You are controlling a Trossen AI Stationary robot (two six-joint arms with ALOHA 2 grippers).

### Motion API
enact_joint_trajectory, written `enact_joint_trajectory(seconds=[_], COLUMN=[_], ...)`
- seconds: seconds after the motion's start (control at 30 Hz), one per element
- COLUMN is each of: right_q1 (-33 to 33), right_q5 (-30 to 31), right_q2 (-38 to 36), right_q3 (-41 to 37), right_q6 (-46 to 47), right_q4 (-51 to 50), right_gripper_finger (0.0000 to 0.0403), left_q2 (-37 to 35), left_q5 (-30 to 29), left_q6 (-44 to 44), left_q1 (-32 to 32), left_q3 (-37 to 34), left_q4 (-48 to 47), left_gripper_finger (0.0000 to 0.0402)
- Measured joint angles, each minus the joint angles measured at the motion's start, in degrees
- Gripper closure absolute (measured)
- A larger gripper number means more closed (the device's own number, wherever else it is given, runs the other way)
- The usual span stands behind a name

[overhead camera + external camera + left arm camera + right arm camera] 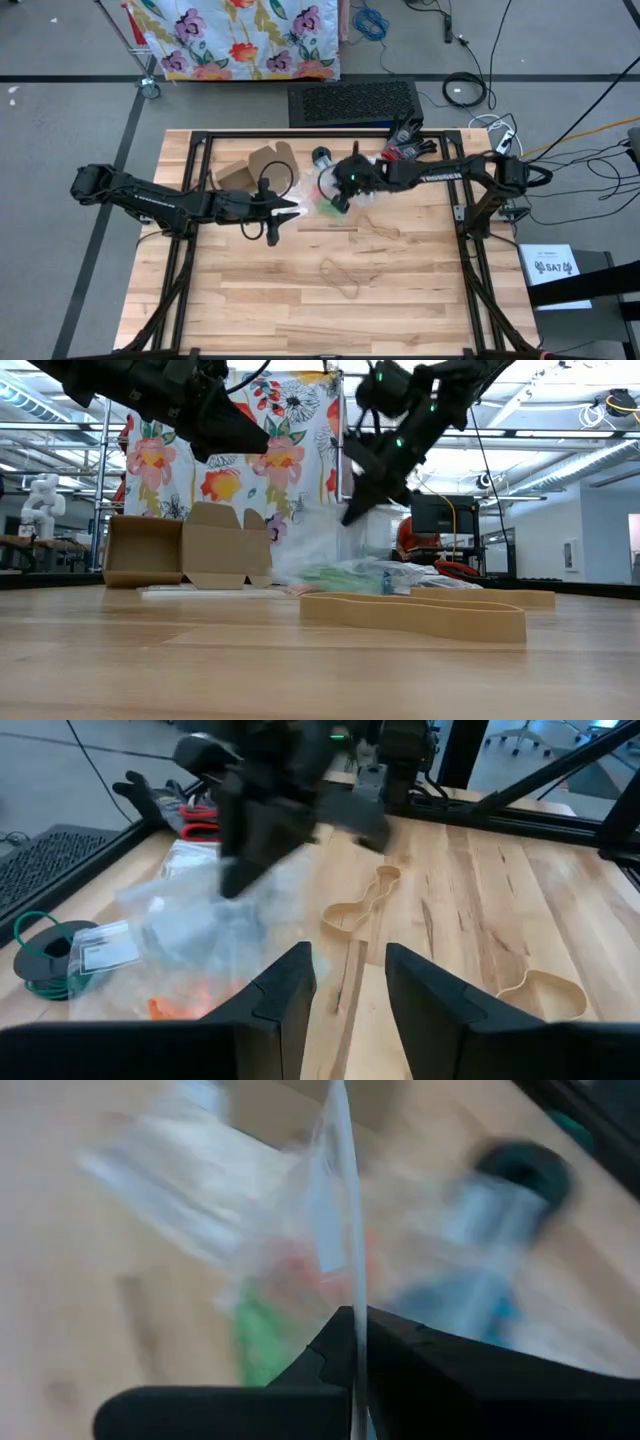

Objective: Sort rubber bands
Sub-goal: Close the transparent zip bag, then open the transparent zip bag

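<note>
Risk, as judged: the right gripper (352, 1342) has its fingers pinched tight on a thin edge of the clear plastic bag (300, 1230); the film could slip free, or the lifted bag could spill its rubber bands (175, 1007) across the table (420, 310). In the high view the bag sits near centre, toward 12 o'clock, with two tan bands lying loose toward 6 o'clock. The left gripper (345, 982), at about 9 o'clock, is parted and empty.
</note>
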Motion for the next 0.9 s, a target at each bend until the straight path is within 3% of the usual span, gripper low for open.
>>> enact_joint_trajectory(seconds=[0.27,0.57,0.73,0.9], right_q1=[-8.3,-11.4,-13.4,-13.8], right_q5=[-0.4,-0.3,-0.3,-0.7], right_q2=[0.0,0.0,0.0,-0.9], right_q3=[-0.7,-3.9,-4.0,-4.0], right_q6=[-4.6,-6.6,-7.4,-8.2], right_q4=[-2.9,-3.0,-3.6,-3.2], right_gripper_finger=[0.0390,0.0285,0.0231,0.0207], left_q2=[0.0,0.0,1.0,4.1], left_q5=[-7.8,-8.6,-8.8,-9.0], left_q6=[-2.9,-17.5,-22.0,-22.2], left_q1=[0.4,2.4,4.5,7.6], left_q3=[-3.0,-16.3,-20.0,-20.8], left_q4=[-4.9,0.2,-1.1,-0.8], left_gripper_finger=[0.0270,0.0270,0.0270,0.0270])
